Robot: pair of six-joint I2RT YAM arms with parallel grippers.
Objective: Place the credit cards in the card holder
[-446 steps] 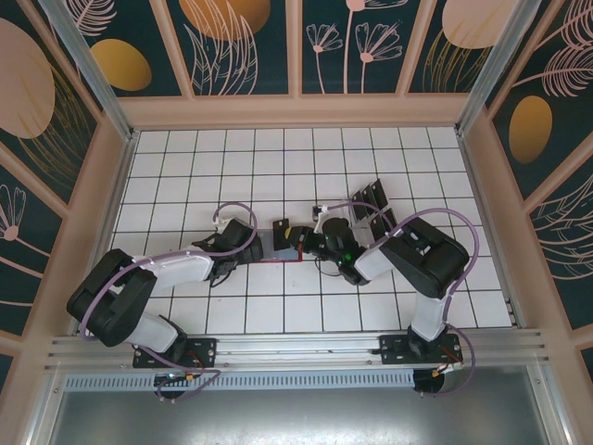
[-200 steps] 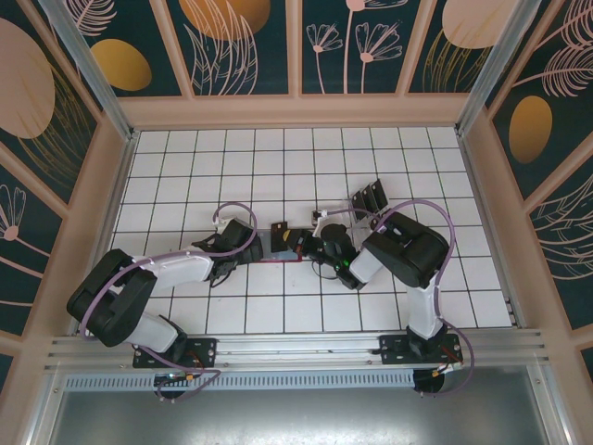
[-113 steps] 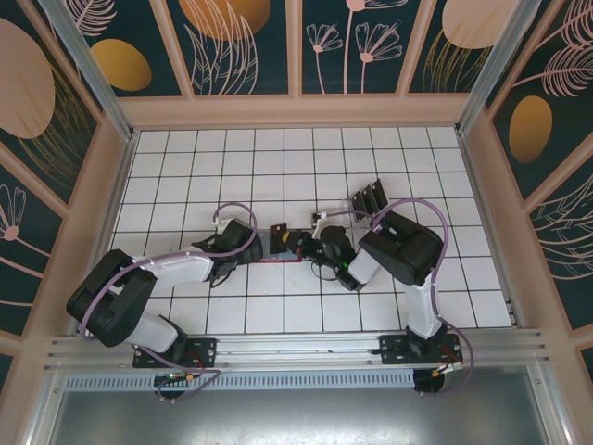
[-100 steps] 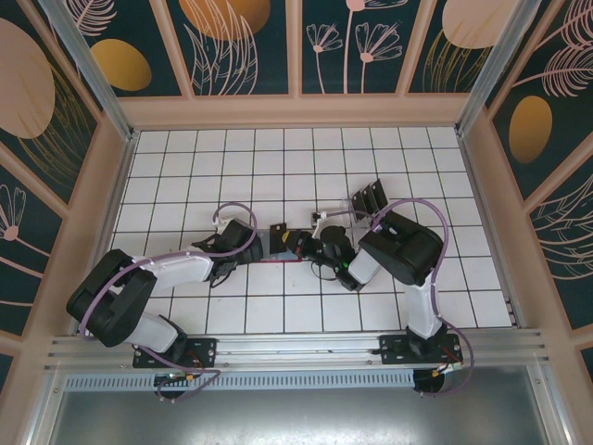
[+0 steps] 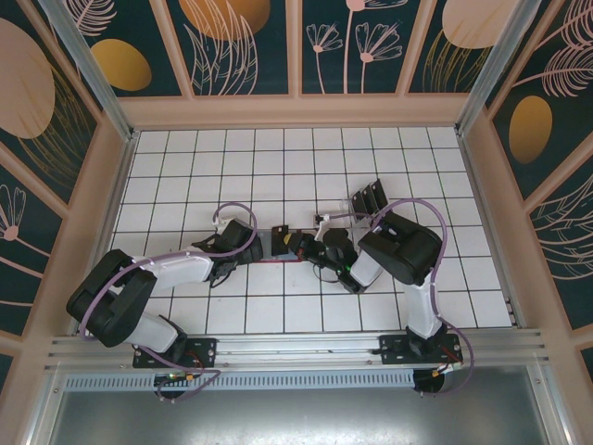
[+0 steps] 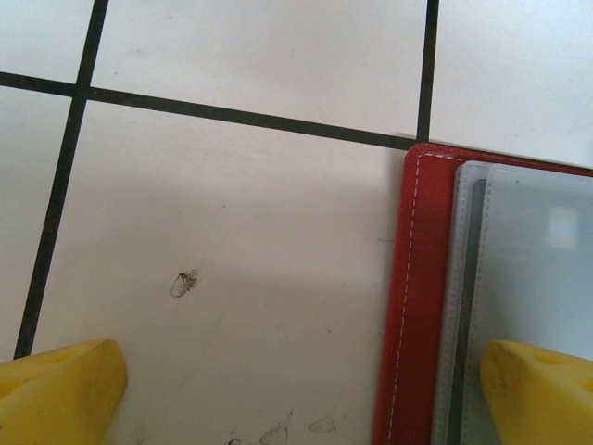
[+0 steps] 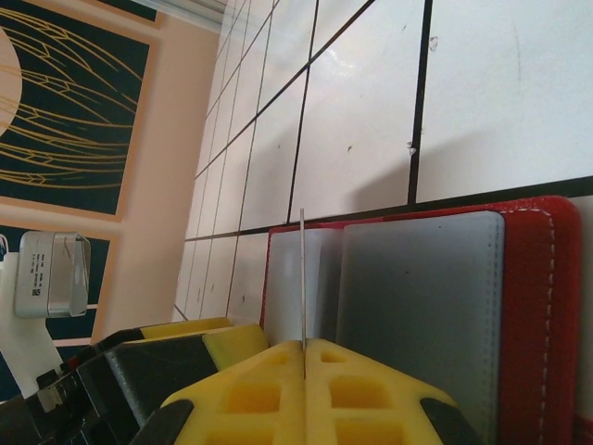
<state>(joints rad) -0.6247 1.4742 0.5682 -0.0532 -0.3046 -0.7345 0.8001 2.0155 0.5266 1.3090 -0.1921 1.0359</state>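
Note:
The red card holder (image 5: 275, 248) lies open on the white tiles between my two grippers, its grey plastic sleeves (image 7: 417, 306) facing up. My right gripper (image 7: 304, 345) is shut on one thin credit card (image 7: 302, 273), seen edge-on and standing upright over the sleeves near the holder's middle fold. My left gripper (image 6: 296, 408) is open at the holder's left edge (image 6: 417, 306). One yellow fingertip (image 6: 539, 394) sits over the sleeve and the other fingertip (image 6: 57, 389) over bare tile. More dark credit cards (image 5: 369, 197) stand behind the right arm.
The spare cards sit upright in a slotted rack (image 5: 373, 204) just beyond the right arm's elbow (image 5: 408, 246). Peach walls (image 5: 102, 176) ring the tiled floor. The left gripper's yellow fingers (image 7: 185, 336) lie close to the left of the right gripper.
The right gripper has lowered the card a little over the open holder, and its elbow has swung in. The left arm has stayed still.

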